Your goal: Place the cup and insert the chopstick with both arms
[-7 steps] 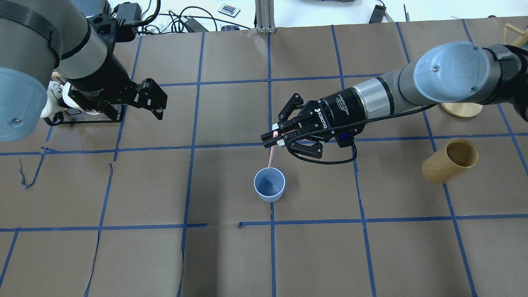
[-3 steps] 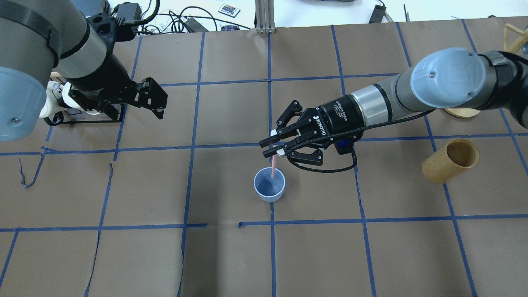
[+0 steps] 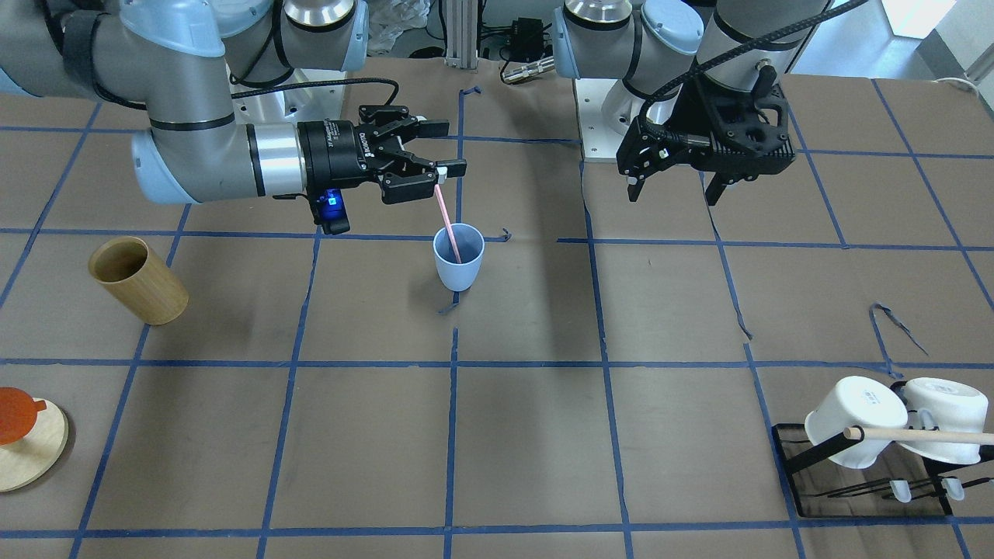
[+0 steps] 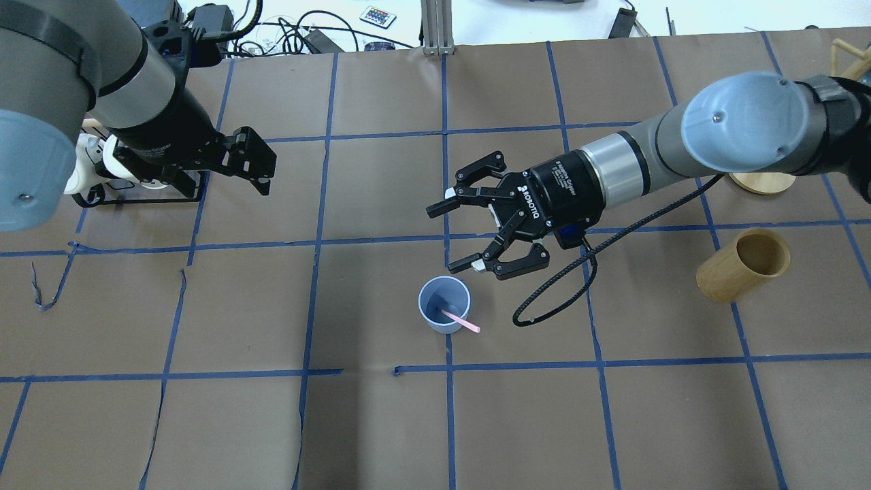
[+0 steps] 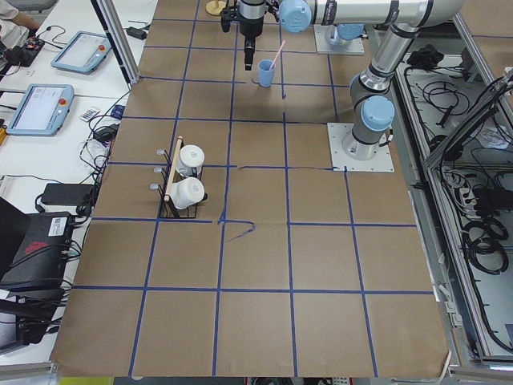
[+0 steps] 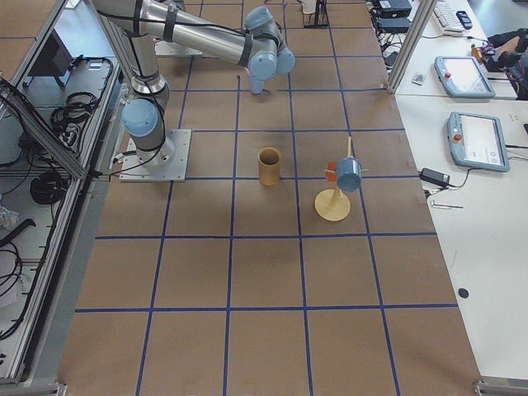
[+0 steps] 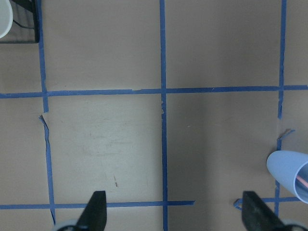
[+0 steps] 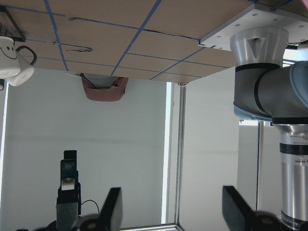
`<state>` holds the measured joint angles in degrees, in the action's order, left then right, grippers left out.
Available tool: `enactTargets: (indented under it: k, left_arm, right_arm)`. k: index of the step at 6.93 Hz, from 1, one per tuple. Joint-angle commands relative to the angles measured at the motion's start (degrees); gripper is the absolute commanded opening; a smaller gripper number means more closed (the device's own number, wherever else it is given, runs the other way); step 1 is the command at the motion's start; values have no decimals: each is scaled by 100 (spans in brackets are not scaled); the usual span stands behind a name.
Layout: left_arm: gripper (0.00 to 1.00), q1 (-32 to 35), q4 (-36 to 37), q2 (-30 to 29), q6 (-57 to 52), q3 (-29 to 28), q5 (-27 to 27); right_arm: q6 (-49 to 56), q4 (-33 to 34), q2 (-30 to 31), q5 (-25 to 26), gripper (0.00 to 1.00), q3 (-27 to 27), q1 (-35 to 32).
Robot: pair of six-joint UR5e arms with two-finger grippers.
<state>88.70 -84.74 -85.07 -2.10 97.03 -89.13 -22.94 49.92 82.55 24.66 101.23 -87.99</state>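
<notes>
Right gripper (image 4: pixel 444 237): fingers wide apart, empty, hovering near cup (image 4: pixel 444 304), above it and off to side. Chopstick (image 4: pixel 460 321) clear of gripper, lower end inside cup, leaning on rim, upper end sticking out toward robot's right. Cup upright on table (image 4: pixel 381 422), mid-table by blue tape line. Left gripper (image 3: pixel 672 190): fingers apart, empty, well apart from cup.

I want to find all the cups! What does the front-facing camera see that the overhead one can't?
Only front-facing: two whole white mugs, and an orange piece on a round wooden stand. Only overhead: a remote control and cables. Both: the blue cup with the pink chopstick leaning inside, the wooden cup, and the open right hand.
</notes>
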Motion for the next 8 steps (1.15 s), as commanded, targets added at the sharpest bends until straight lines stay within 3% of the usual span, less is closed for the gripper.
enactTargets:
  k: [1, 2, 3, 4, 5, 6, 7, 8]
  left_arm:
    - [100, -2, 2, -1, -1, 0, 1]
    - [100, -2, 10, -1, -1, 0, 1]
    - [100, -2, 10, -1, -1, 0, 1]
    - [100, -2, 19, -1, -1, 0, 10]
    - [100, -2, 11, -1, -1, 8, 1]
    - [100, 7, 10, -1, -1, 9, 10]
    - [100, 7, 10, -1, -1, 9, 10]
    - [100, 7, 10, -1, -1, 9, 1]
  right_arm:
    - [-662, 149, 42, 1299, 78, -1125, 44]
    - [-999, 550, 51, 2157, 83, -1723, 79]
    - [-872, 1084, 59, 3444, 91, -1955, 62]
    - [-531, 1455, 129, 4797, 100, -1967, 97]
    - [142, 1807, 278, 5742, 100, -1949, 80]
    - [784, 2359, 288, 6413, 100, -1940, 106]
    - [991, 2695, 314, 6698, 100, -1914, 80]
    - [1080, 2777, 262, 6614, 100, -1905, 62]
